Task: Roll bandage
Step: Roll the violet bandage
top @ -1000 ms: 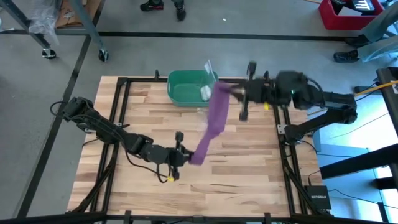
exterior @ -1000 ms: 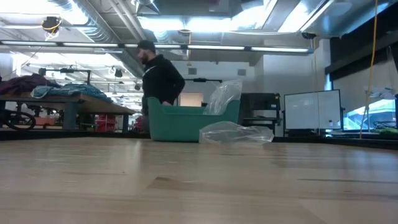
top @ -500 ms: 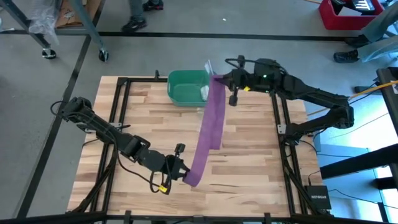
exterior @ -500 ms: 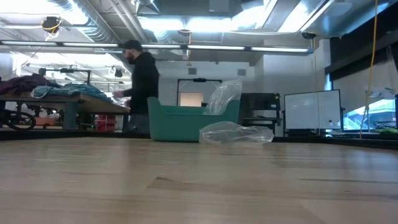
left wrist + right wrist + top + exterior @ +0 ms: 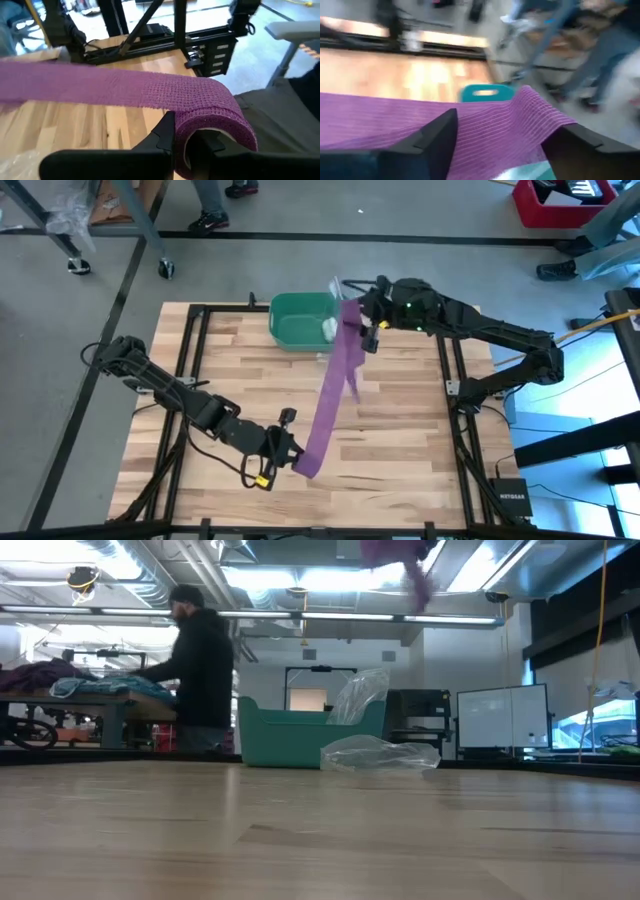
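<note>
Left gripper jaws clamp the bandage near the table's front edge for rolling; right gripper jaws stand apart at the far end.

Green bin at table's far edge; person behind.

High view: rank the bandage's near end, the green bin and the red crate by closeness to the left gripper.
Measured from the left gripper:
1. The bandage: its near end sits right at the fingers, toward the table's front.
2. The green bin: at the table's far edge.
3. The red crate: on the floor off the far right corner.
</note>
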Robot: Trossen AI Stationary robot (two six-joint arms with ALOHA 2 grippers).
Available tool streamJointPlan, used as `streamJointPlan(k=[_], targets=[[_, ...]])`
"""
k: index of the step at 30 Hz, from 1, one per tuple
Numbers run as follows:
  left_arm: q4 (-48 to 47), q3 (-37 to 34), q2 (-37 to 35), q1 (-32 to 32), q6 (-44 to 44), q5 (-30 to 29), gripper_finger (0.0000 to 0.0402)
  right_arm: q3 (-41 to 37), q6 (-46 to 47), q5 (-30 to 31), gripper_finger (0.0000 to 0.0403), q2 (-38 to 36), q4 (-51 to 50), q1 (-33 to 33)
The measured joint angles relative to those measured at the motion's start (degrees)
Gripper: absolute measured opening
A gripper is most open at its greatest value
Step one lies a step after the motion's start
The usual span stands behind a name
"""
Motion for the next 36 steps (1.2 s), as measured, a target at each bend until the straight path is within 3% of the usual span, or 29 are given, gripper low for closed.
streamJointPlan(k=[6,11,19,23,32,34,36], targets=[[-5.7,0.0,0.0,1.4,-5.3,-0.1,0.0021,-2.1,2.6,-6.3,0.0293,1.2,-7.8,1.7],[-10.7,0.0,0.0,2.6,-8.8,-0.1,0.0021,-3.8,4.2,-6.3,0.0293,1.9,-16.0,3.7],[-15.4,0.0,-0.2,4.3,-13.2,0.3,0.0021,-3.6,9.1,-9.4,0.0294,-1.9,-17.6,6.0],[-16.7,0.0,-0.3,4.2,-16.4,3.0,0.0021,-3.6,13.4,-15.2,0.0294,-3.5,-23.4,5.1],[-17.7,0.0,-0.3,5.8,-17.2,1.5,0.0021,-11.7,22.6,-15.0,0.0294,-0.8,-0.3,5.1],[-17.6,0.0,-0.3,6.3,-17.3,1.3,0.0021,-12.8,25.8,-15.2,0.0294,-0.2,0.1,5.1],[-17.7,0.0,-0.3,6.3,-17.3,1.3,0.0021,-12.6,27.2,-17.7,0.0294,0.0,-8.0,5.0]])
